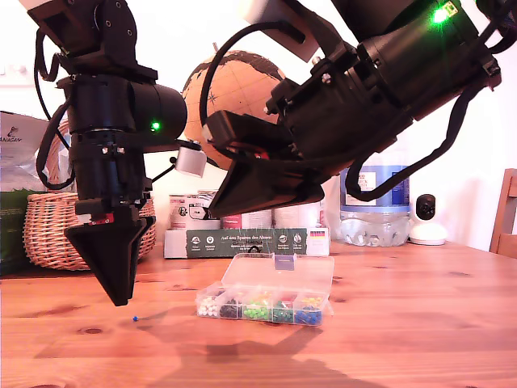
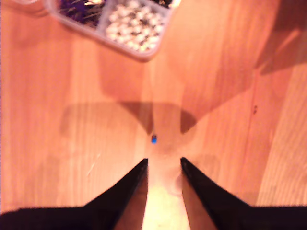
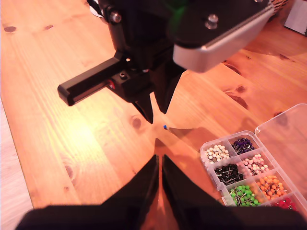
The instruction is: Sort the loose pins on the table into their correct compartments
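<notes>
A tiny blue round-headed map pin (image 1: 135, 318) lies on the reddish-brown knotty pine table (image 1: 420, 323), between the clear plastic compartment box (image 1: 266, 303) and my first gripper (image 1: 121, 301). That gripper hangs just above it, jaws slightly parted and empty, far nearer than my second gripper (image 3: 159, 158), whose jaws look almost closed on nothing.

Blue-headed loose pin (image 1: 135, 318) lying on wooden table (image 1: 420, 323), near open compartments (image 1: 262, 307) of sorted pins

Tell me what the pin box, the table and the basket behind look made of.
Pin box: clear plastic, glossy; the coloured pin heads show through its walls and the raised lid is see-through.
Table: wood, probably pine, reddish-brown with a smooth sheen; grain lines and dark knots show.
Basket: woven wicker, matte tan; the weave shows, though the exact fibre is unclear.
</notes>
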Controlling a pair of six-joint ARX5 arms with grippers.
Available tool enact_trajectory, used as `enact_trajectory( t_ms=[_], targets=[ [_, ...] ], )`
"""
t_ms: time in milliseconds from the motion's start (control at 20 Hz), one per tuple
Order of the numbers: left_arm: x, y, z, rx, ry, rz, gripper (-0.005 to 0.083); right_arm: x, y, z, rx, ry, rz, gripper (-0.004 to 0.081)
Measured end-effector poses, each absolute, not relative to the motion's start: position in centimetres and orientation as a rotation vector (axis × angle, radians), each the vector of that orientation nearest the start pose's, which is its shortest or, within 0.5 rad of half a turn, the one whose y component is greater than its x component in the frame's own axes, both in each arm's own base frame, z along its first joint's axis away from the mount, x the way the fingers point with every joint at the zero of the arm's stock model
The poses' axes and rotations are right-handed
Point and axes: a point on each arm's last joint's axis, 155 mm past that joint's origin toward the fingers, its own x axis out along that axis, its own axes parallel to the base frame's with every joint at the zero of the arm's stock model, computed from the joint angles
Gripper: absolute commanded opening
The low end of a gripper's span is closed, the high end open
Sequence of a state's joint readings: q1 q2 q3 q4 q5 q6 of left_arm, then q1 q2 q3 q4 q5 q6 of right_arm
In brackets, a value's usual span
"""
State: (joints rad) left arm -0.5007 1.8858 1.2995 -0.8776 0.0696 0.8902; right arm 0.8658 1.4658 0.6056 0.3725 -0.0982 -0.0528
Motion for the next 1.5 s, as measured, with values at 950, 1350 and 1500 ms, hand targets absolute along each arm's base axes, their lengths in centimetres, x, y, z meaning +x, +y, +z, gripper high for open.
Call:
enact_trajectory(
  t_ms=[950, 1350, 1500],
  targets=[
    [32.0, -19.4, 1.4, 0.981, 1.138, -1.12, 0.0186, 25.8, 33.1, 10.3, -0.236, 0.44, 0.957, -0.0012],
    [31.7, -19.4, 0.4, 0.975, 1.166, -1.132, 0.0186, 25.9, 33.2, 10.6, -0.232, 0.429, 0.958, -0.0012],
    [31.8, -19.4, 0.3, 0.975, 1.165, -1.133, 0.0186, 25.9, 33.2, 10.6, -0.232, 0.429, 0.958, -0.0012]
  ],
)
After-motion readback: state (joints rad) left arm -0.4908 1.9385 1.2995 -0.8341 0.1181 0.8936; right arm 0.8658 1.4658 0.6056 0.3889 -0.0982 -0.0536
